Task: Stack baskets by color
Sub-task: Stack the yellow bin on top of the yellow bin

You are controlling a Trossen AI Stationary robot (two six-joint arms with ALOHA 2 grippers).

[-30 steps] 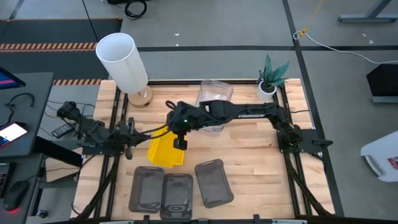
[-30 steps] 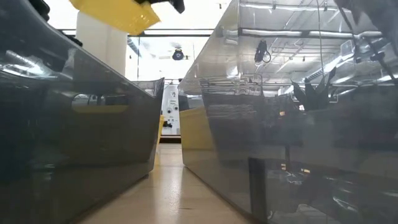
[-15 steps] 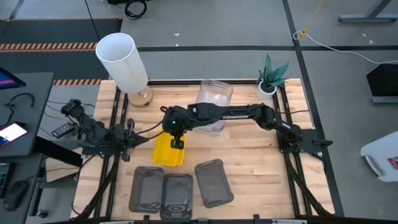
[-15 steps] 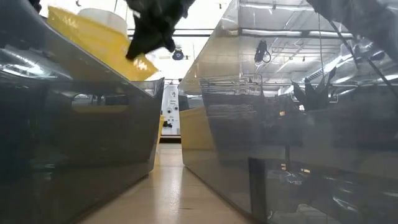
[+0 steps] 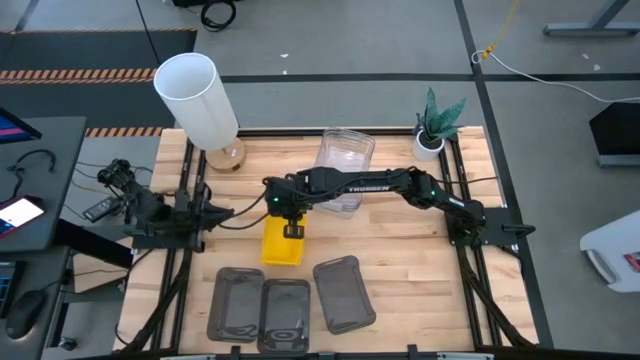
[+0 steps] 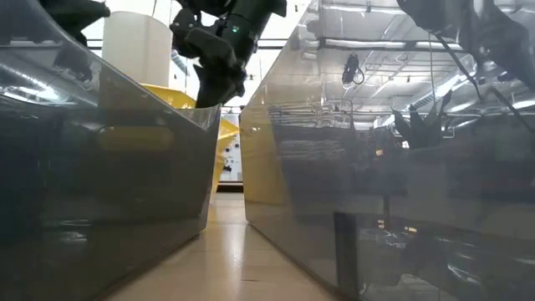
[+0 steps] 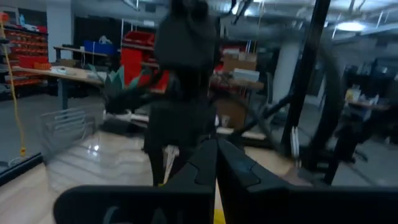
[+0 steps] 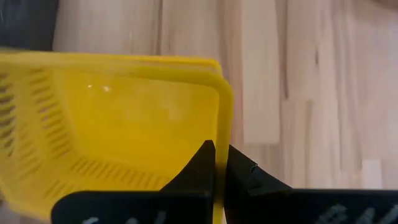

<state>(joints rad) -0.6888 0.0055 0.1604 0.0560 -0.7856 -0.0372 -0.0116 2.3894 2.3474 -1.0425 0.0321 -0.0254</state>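
Currently the yellow step is in hand: the right gripper [image 5: 291, 229], fingers clenched on the rim of the yellow baskets [image 5: 281, 243] at table centre, sets them down. Next, release cleanly. Left gripper [image 5: 213, 212], closed and empty, waits left.

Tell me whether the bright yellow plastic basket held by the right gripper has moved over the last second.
Yes. In the high view the yellow basket, pinched by the right gripper, has straightened from tilted and shifted slightly right, toward the clear baskets.

Yellow basket [image 5: 281, 243], grey baskets [image 5: 286, 305]
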